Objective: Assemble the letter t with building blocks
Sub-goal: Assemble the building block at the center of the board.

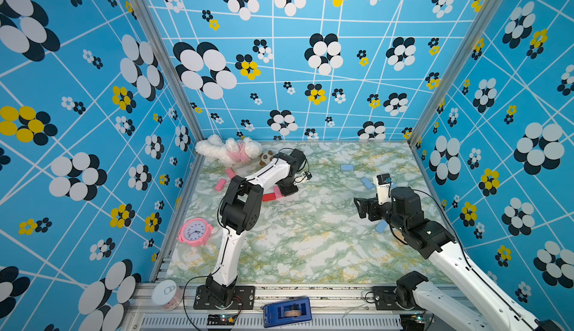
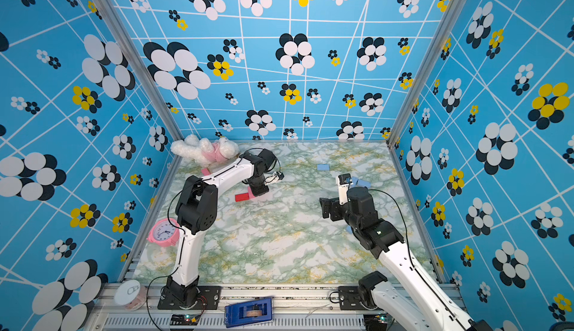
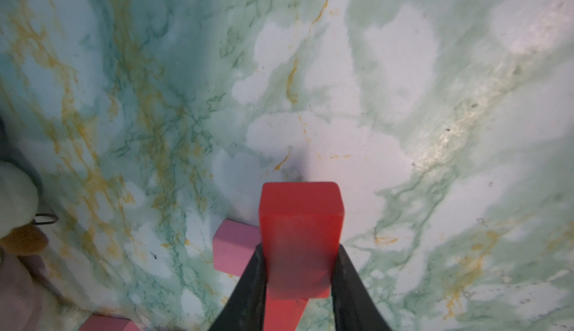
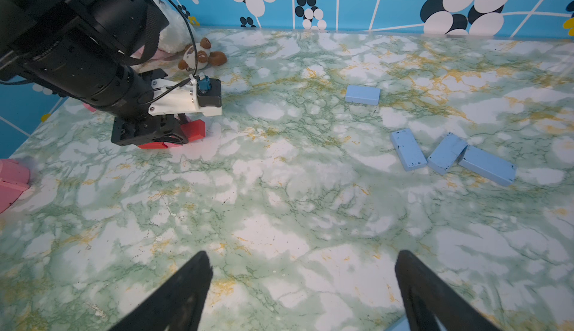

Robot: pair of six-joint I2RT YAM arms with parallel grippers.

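Red block sits pinched across its 2 narrow sides by the left end effector, low over a 2nd red block that lies beneath it; whether they touch I cannot tell. One pink block lies just beside a finger. It looks light, stiff and smooth, so a mid-length pinch should hold. Right end effector hangs wide apart and empty, with 4 blue blocks ahead of it on the marbled tabletop. Flowered blue walls close 3 sides.
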